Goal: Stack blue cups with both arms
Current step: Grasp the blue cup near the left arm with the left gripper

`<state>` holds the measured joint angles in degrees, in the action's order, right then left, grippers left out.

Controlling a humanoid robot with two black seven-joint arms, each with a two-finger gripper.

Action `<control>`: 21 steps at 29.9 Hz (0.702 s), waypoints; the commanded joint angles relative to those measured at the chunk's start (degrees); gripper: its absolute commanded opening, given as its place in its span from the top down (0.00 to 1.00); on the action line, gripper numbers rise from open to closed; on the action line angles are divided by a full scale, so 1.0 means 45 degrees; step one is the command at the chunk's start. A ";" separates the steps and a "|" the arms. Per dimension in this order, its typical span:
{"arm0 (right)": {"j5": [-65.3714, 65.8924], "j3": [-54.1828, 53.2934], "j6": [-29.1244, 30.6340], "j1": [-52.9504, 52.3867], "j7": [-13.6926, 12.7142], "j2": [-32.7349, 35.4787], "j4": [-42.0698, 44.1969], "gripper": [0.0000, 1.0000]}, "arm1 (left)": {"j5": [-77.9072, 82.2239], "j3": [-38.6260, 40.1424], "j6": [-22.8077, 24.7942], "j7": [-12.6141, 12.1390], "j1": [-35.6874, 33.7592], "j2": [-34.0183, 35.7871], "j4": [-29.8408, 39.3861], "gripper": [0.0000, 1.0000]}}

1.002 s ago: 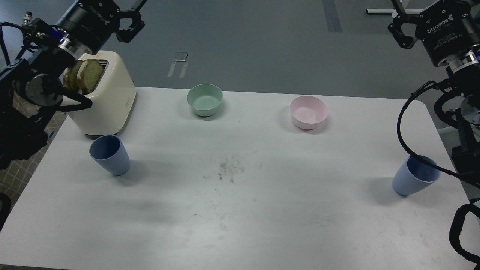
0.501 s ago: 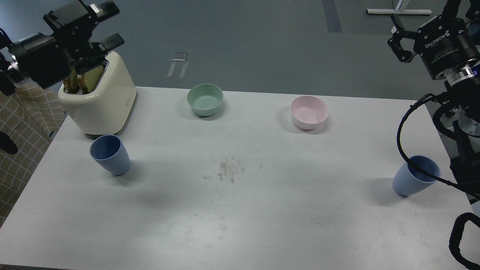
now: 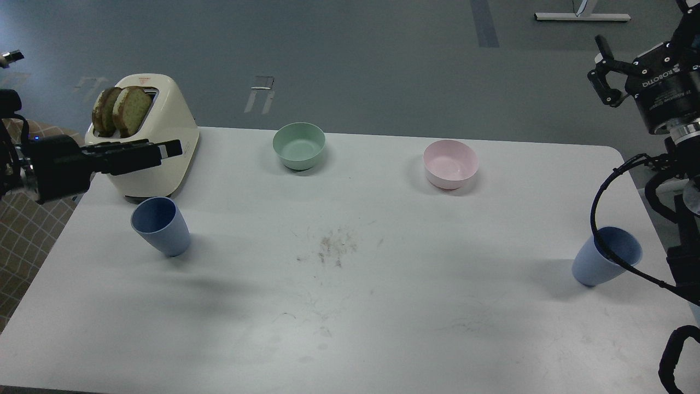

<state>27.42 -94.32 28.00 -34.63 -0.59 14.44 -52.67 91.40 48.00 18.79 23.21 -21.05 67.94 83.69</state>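
Observation:
One blue cup (image 3: 160,225) stands upright at the table's left, just in front of the toaster. The other blue cup (image 3: 606,256) stands near the right edge, with a black cable of my right arm crossing its rim. My left gripper (image 3: 164,149) comes in from the left, fingers pointing right in front of the toaster, above and behind the left cup. It is seen side-on, so its opening is unclear. My right gripper (image 3: 637,38) is high at the upper right, far above the right cup, fingers spread and empty.
A cream toaster (image 3: 147,142) holding two bread slices stands at the back left. A green bowl (image 3: 299,145) and a pink bowl (image 3: 450,163) sit along the back of the white table (image 3: 350,306). Dark crumbs (image 3: 333,246) lie mid-table.
My left arm has swung down from above the toaster but is still well above the table, with its fingers now level and pointing right. My right gripper has drifted right and slightly down. The cups have not moved.

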 commanded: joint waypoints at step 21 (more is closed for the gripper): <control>-0.0019 -0.0836 0.0001 0.0761 -0.0006 0.0015 -0.0404 0.00 | 0.1369 -0.1467 -0.0661 0.0037 0.0049 -0.1484 -0.3693 0.41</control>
<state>27.36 -98.08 28.00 -31.21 -0.62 14.51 -54.49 97.64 41.94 15.82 23.23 -20.91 62.28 68.76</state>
